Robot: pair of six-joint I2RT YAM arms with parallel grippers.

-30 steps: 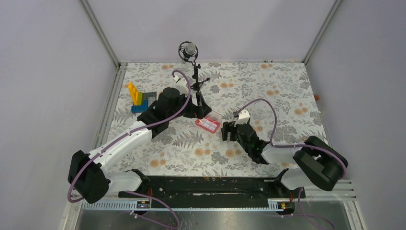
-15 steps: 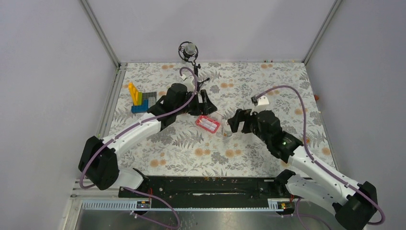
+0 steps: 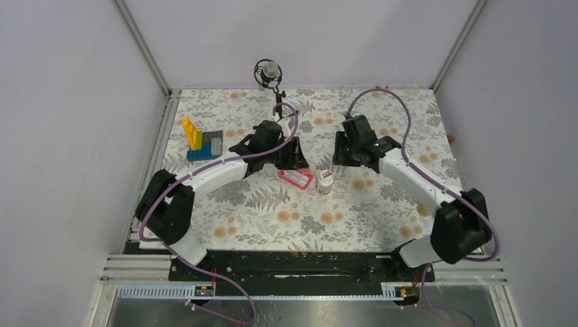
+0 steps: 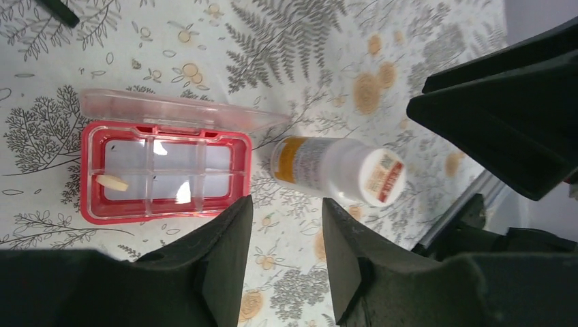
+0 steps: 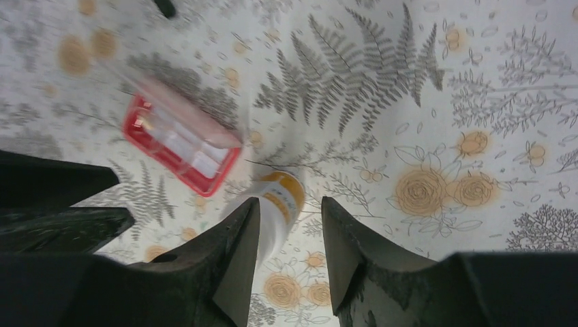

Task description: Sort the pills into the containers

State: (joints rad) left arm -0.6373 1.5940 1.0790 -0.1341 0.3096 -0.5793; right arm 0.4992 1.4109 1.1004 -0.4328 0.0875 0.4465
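The pink compartment box lies open on the flowered cloth, its clear lid folded back. One pale pill rests in a left-hand compartment. The white-capped, orange-labelled bottle stands just right of the box and shows in both wrist views. My left gripper hovers behind the box, open with only cloth between its fingers. My right gripper hovers behind the bottle, open and holding nothing; its left finger partly hides the bottle below.
A blue, yellow and grey toy-brick block stands at the back left. A black microphone stand rises at the middle of the back edge. Grey walls and metal frame posts close the table on three sides.
My right gripper has left the bottle standing beside the box and drawn away toward the back. The left gripper has shifted right, behind the box. Both pairs of jaws have narrowed.
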